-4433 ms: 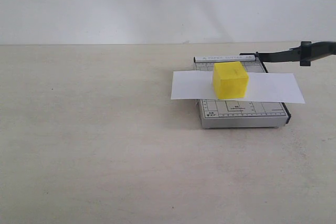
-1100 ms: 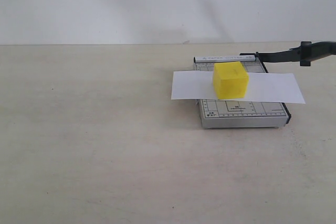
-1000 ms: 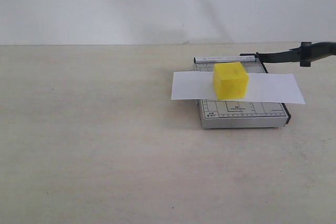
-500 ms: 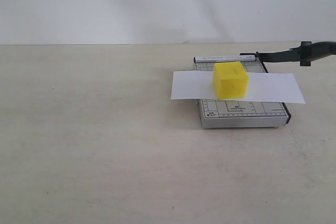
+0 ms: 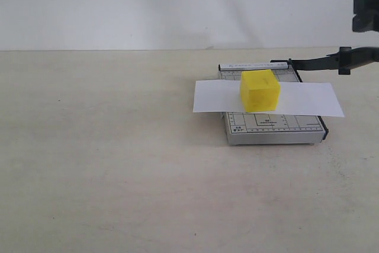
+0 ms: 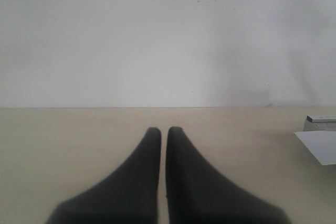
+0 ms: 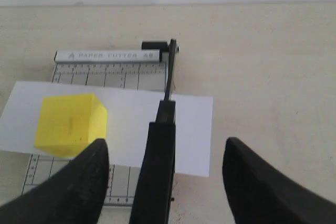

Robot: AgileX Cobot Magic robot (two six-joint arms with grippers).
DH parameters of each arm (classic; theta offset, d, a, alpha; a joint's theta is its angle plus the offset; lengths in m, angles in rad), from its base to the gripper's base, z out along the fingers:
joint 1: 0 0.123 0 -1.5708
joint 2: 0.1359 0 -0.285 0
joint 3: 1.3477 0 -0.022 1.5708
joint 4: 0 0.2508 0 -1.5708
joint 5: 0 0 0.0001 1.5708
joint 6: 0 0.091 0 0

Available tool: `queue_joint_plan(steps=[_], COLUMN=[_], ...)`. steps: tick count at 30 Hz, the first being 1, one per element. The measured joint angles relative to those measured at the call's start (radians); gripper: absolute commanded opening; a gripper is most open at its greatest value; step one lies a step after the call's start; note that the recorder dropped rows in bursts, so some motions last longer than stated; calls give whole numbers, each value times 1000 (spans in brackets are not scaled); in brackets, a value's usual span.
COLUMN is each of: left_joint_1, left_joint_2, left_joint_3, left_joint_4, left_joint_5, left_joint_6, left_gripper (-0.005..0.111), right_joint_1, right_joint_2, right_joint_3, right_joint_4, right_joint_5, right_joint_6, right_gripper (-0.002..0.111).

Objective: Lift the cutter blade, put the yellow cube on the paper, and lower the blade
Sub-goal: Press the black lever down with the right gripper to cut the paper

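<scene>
At the far right, above the raised handle, right gripper (image 7: 165, 144) is spread wide. Its fingers (image 7: 84, 177) sit on either side of the cutter blade (image 7: 157, 166) handle with a gap on both sides, so nothing is gripped and no contact shows. The blade is up, hinged at the back corner of the cutter base (image 5: 272, 127), with the handle sticking out to the right past the base edge. Yellow cube (image 5: 259, 90) sits flat on the paper (image 5: 216, 96), roughly mid-strip. The paper lies across the base and overhangs it on both sides. The base rests on the table (image 5: 118, 164).

Left gripper (image 6: 164, 129) is pressed nearly together with only a thin slit between the tips. It holds nothing and hangs over bare table, well apart from the cutter.

Versus half a second ago, the right gripper has entered the exterior view at the top right edge; it was out of shot before. Cube, paper and blade are unchanged.
</scene>
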Motion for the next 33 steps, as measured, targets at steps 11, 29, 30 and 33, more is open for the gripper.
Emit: queue_joint_plan(steps=[11, 29, 30, 33], left_joint_1=[0, 0, 0, 0], left_joint_2=[0, 0, 0, 0], left_joint_3=[0, 0, 0, 0], left_joint_4=[0, 0, 0, 0], left_joint_5=[-2, -4, -4, -4], left_joint_6=[0, 0, 0, 0], left_gripper=[4, 4, 4, 4], right_joint_1=[0, -2, 1, 25], right_joint_2=[68, 106, 119, 154], right_joint_3=[0, -20, -20, -20], right_joint_4=[0, 17, 17, -11], right_joint_5=[78, 173, 191, 239], right_joint_6=[32, 43, 46, 55], right_gripper=[19, 0, 0, 0])
